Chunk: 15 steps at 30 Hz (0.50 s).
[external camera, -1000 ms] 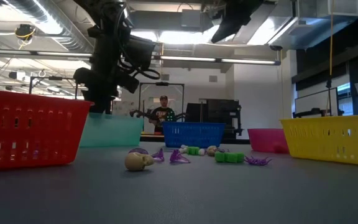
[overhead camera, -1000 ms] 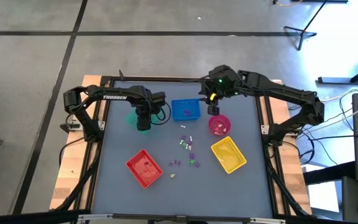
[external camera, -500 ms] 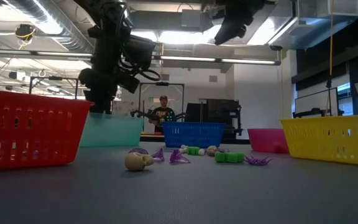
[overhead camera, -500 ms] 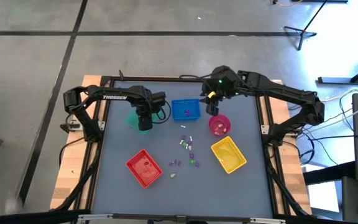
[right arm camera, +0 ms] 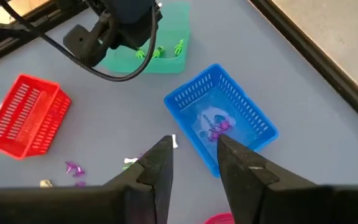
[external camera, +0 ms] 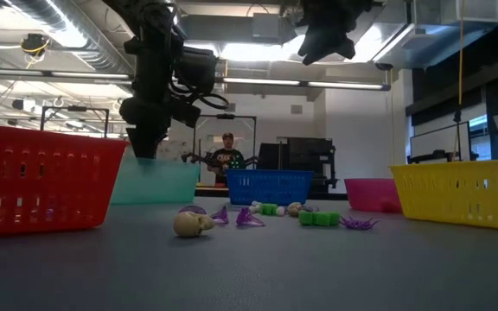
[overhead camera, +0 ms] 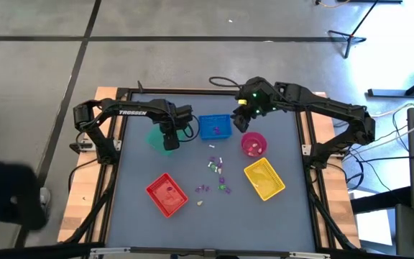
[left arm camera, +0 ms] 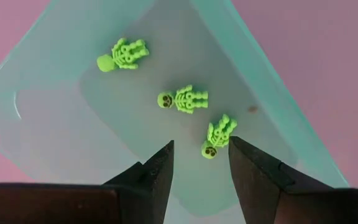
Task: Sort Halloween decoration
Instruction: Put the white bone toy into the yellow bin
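Left hand (left arm camera: 199, 163): open, empty, above green tray (left arm camera: 55, 143) holding three green skeletons (left arm camera: 183, 99).
Right hand (right arm camera: 191, 152): apparently open, empty, high near blue basket (right arm camera: 229, 109).

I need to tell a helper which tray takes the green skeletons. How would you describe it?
On the grey table, look under the left gripper, beside the blue tray. The pale green tray there is smooth-walled, not slotted, and already holds three green skeletons.

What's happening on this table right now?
The left end effector hangs open over the pale green plastic tray, where three bright green skeleton trinkets lie. The right end effector, open and empty, hovers by the blue plastic basket. More small green, purple and white trinkets wait mid-table.
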### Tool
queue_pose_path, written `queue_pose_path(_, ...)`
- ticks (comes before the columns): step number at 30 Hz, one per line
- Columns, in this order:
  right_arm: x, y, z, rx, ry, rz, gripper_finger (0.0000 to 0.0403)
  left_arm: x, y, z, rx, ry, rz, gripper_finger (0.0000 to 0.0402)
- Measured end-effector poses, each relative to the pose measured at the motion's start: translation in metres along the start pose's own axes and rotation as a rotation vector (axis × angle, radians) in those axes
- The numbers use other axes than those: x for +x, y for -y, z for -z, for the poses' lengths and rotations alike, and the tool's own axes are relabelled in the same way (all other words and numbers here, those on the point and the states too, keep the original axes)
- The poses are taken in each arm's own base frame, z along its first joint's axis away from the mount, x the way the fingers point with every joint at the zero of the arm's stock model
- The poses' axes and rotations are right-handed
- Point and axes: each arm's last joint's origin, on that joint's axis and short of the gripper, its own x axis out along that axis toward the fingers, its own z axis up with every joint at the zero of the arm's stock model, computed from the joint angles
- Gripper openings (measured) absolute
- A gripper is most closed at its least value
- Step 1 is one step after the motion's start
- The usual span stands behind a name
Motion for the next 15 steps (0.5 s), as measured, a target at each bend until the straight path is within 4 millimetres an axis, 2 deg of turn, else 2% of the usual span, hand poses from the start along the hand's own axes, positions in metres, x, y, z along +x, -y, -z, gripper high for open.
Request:
queue_pose_path(5,0.005,-0.018,0.009,0.010,-0.024,-0.029,0.0124,0.000,0.000,0.000,0.000,0.000,0.000,0.0138)
queue_pose_path(15,0.037,-0.052,0.043,0.035,0.033,0.044,0.0124,0.000,0.000,0.001,-0.020,-0.008,0.000,0.0137)
